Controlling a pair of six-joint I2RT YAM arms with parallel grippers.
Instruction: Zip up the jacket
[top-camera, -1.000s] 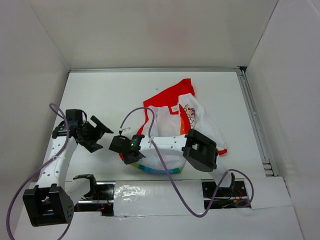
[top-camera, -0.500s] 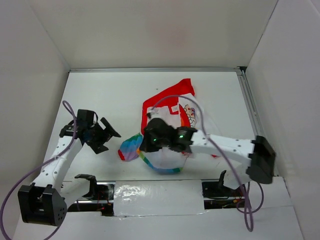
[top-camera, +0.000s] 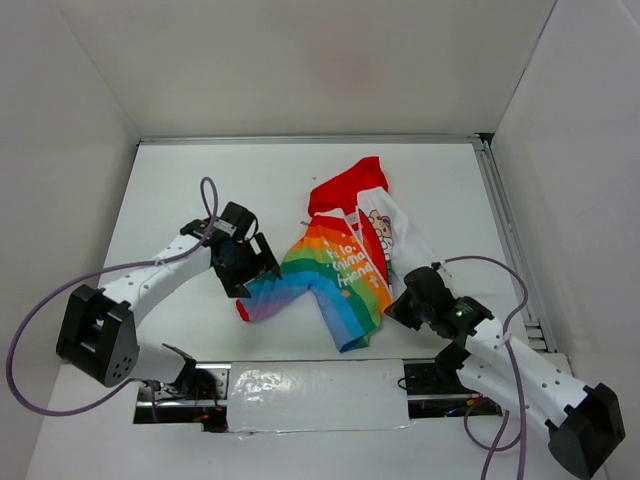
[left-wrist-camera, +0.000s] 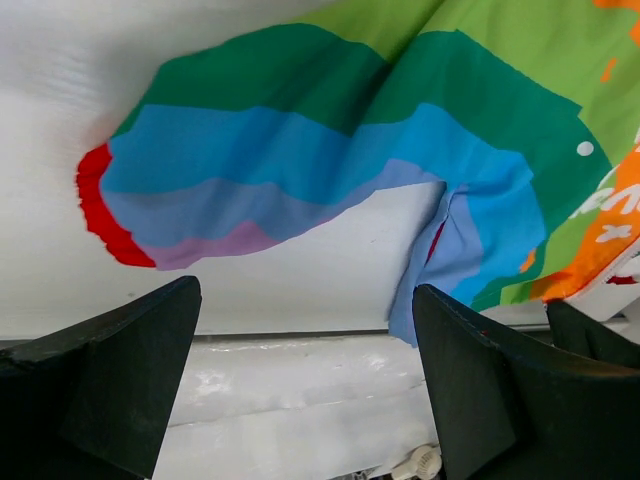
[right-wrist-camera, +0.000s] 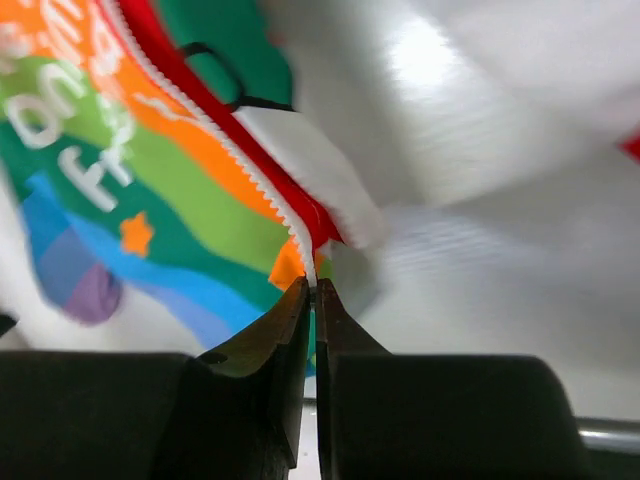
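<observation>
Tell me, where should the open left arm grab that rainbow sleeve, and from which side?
Probably the red cuff at the tip of the rainbow sleeve of the jacket. The sleeve lies flat with its end towards the robot's left, so the open left end effector could come down from that side, one finger sliding under the edge.

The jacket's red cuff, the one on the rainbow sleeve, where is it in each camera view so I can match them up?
Top external: red cuff at lower left, ending the rainbow sleeve.
Left wrist: red cuff left of centre, above the open jaws.
Right wrist: not in it; the red there is zipper trim.
Shared landmark: the rainbow stripes, in all three views.
</observation>
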